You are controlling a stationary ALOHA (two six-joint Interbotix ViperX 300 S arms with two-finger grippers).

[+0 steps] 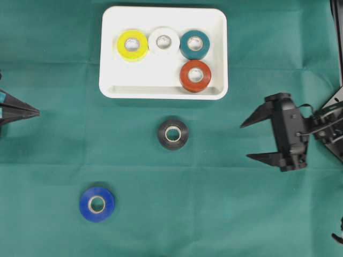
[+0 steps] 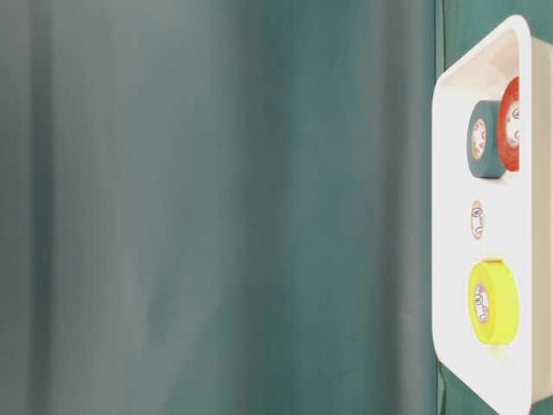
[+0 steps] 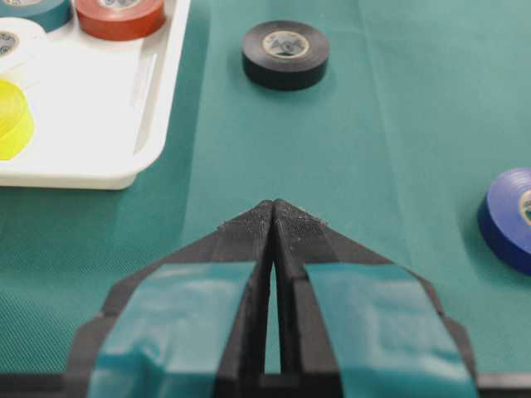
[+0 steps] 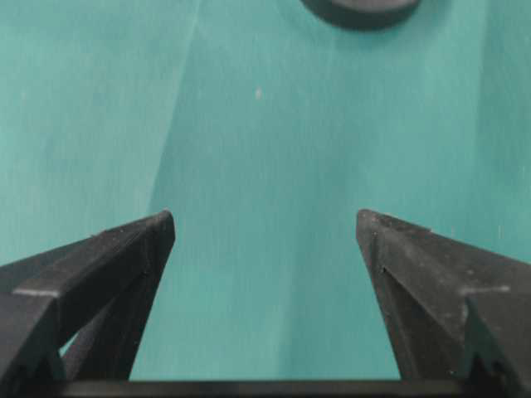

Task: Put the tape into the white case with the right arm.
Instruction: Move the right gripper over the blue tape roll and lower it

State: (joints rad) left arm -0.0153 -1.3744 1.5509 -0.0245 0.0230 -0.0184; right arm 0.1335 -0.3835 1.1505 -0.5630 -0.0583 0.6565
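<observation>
We count six tape rolls. Four lie inside the white case (image 1: 163, 88): a yellow roll (image 1: 132, 44), a white roll (image 1: 164, 40), a teal roll (image 1: 194, 44) and a red roll (image 1: 195, 76). Two lie outside it on the green cloth (image 1: 53, 139): a black roll (image 1: 172, 134) just below the case, and a blue roll (image 1: 97, 204) farther down to the left. The right gripper (image 1: 256, 140) stands right of the black roll, apart from it, fingers spread wide and empty, tips pointing toward it. The left gripper (image 3: 273, 209), far left of the case, has its fingers pressed together.

We see bare green cloth (image 1: 225, 176) between the wide-spread all-black right gripper (image 1: 246, 140) and the black tape roll (image 1: 172, 134); nothing blocks it.
</observation>
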